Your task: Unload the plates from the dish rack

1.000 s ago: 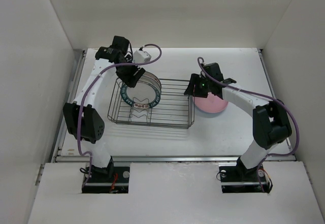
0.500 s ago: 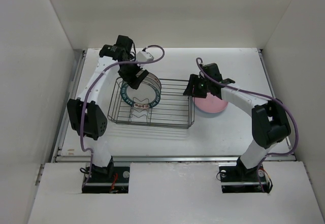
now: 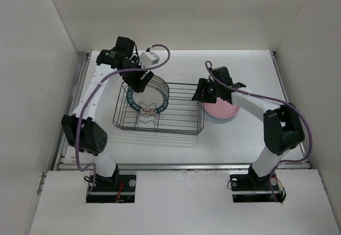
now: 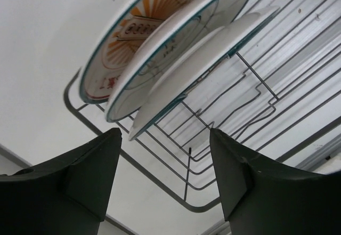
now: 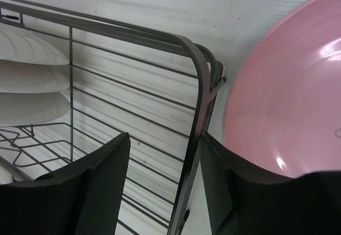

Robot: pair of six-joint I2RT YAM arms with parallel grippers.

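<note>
The white table [image 3: 160, 151] runs from the arm bases to white walls [image 3: 176, 16] left, right and far. Mid-table sits the dish rack [image 3: 160, 130], with three plates [image 3: 148, 100] upright at its left end and a pink plate [image 3: 225, 110] flat just right. The right gripper [image 3: 204, 93] gapes across the rack's right rim, clamping nothing. Farther back, the left gripper [image 3: 139, 83] hangs spread and empty over the standing plates.

Four plates, one rack, two grippers of mine.
Three round plates stand in the single dark wire dish rack [image 3: 184, 129]: one orange-centred white plate [image 4: 133, 35], one teal-rimmed white plate [image 4: 178, 46], and one white-backed plate [image 4: 205, 64]. One plain pink plate [image 5: 287, 86] lies outside it. My left gripper [image 4: 164, 139] and right gripper [image 5: 165, 139] make two.
</note>
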